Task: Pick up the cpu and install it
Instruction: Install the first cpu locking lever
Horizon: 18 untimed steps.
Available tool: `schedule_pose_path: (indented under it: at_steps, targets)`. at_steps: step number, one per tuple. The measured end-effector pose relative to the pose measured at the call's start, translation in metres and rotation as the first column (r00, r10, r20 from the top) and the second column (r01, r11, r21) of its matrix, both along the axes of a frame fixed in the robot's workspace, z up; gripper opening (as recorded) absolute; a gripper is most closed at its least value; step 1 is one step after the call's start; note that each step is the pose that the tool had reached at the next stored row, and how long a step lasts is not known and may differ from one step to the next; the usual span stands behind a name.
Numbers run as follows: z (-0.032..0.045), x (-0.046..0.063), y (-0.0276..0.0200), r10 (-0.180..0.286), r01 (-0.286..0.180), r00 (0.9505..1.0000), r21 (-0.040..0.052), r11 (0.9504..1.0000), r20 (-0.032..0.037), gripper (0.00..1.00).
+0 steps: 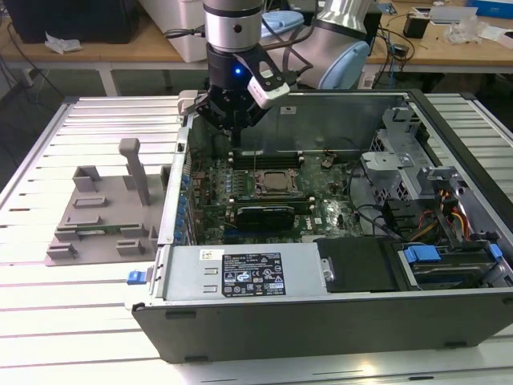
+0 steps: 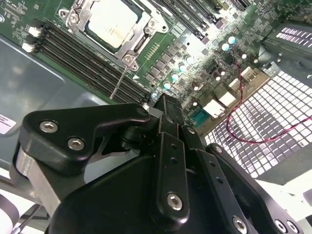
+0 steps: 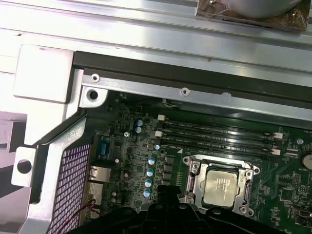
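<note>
The cpu point(image 3: 222, 188), a small silvery square chip, lies flat inside the metal socket frame point(image 3: 194, 171) on the green motherboard; it also appears in the second wrist view point(image 2: 111, 22) and the exterior view point(image 1: 278, 183). The frame stands open around it, with nothing covering the chip. My gripper point(image 1: 235, 135) hangs above the board near the case's back wall, up and toward the exterior view's left of the socket. Its black fingers point(image 2: 165, 146) meet at the tip with nothing between them. The gripper point(image 2: 165, 105) is clear of the cpu.
Memory slots point(image 3: 214, 136) run beside the socket. The open computer case point(image 1: 321, 317) holds a power supply point(image 1: 240, 274) at the front and a drive cage point(image 1: 409, 160) on the exterior view's right. A grey plastic tray point(image 1: 96, 216) sits left of the case. A red wire point(image 2: 253, 131) crosses the perforated rear panel.
</note>
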State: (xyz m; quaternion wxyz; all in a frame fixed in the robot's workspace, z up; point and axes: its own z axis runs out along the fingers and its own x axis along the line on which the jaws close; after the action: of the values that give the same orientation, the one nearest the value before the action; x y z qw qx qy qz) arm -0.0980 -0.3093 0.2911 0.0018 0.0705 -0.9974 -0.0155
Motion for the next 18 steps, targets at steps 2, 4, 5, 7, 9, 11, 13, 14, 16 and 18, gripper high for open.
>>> schedule_pose_path:
  at_steps: [2,4,5,7,9,11,13,14,16,18]
  targets:
    - [0.0,-0.001,0.0,0.0,0.0,1.0,0.0001,1.0,0.0,0.1]
    - [0.0,-0.0022,0.0,0.0,0.0,1.0,0.0,1.0,0.0,0.1]
    - [0.0,-0.0027,0.0,0.0,0.0,1.0,0.0,1.0,0.0,0.1]
    - [0.0,-0.0034,0.0001,0.0,0.0,1.0,0.0,1.0,0.0,0.1]
    - [0.0,-0.0039,0.0002,0.0,0.0,1.0,0.0,1.0,0.0,0.1]
    - [0.0,-0.0045,0.0011,0.0,0.0,1.0,0.0,1.0,0.0,0.1]
    - [0.0,-0.0052,0.0026,0.0,0.0,1.0,-0.0001,1.0,0.0,0.1]
    - [0.0,-0.0056,0.0036,0.0,0.0,1.0,0.0,1.0,0.0,0.1]
    - [0.0,-0.0068,0.006,0.0,0.0,1.0,-0.0001,1.0,0.0,0.1]
    - [-0.0003,-0.0068,0.0093,0.0,0.0,1.0,0.0,1.0,-0.0001,0.1]
